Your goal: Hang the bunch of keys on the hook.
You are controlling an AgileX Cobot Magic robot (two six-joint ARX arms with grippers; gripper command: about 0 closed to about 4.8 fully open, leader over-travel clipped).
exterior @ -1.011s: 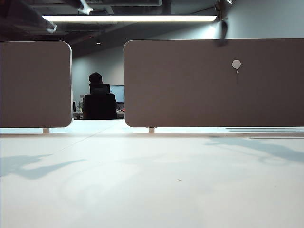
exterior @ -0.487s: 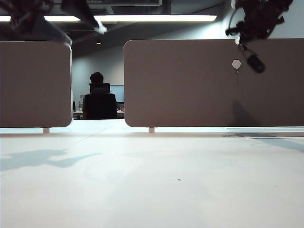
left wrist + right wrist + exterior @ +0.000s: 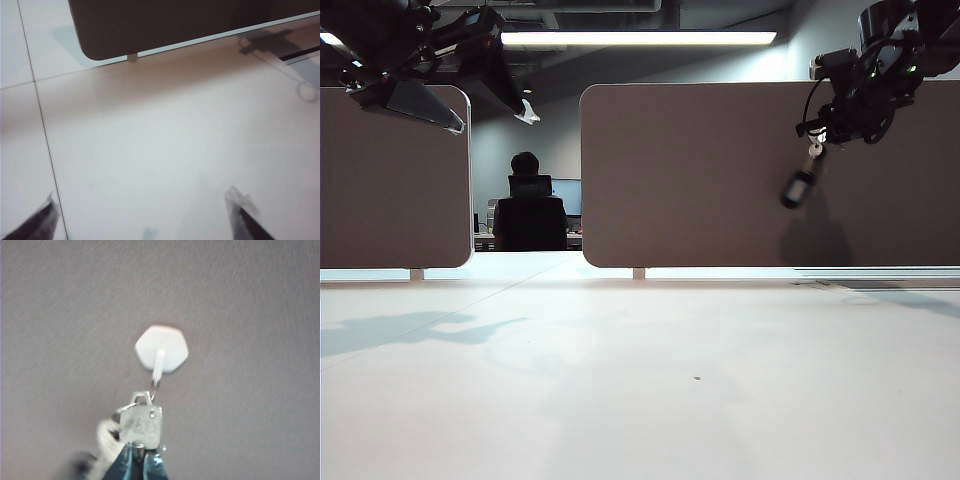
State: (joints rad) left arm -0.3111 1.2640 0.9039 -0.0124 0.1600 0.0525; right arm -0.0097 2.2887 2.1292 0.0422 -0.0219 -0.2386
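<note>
Right wrist view shows the keys [image 3: 141, 426] clamped in the right gripper [image 3: 143, 460] just before the hook [image 3: 161, 349], so the ring should go over the prong before release; the left gripper [image 3: 145, 220] hangs spread, empty.

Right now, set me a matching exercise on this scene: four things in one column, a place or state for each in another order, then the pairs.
Things:
1. left gripper
2. right gripper
3. hook
4. black fob

Places or states:
A. dangles below the held keys
B. open, holding nothing, above the table
C. fixed to the brown panel
D. shut on the bunch of keys, just before the hook

Pairs: 1-B, 2-D, 3-C, 4-A
</note>
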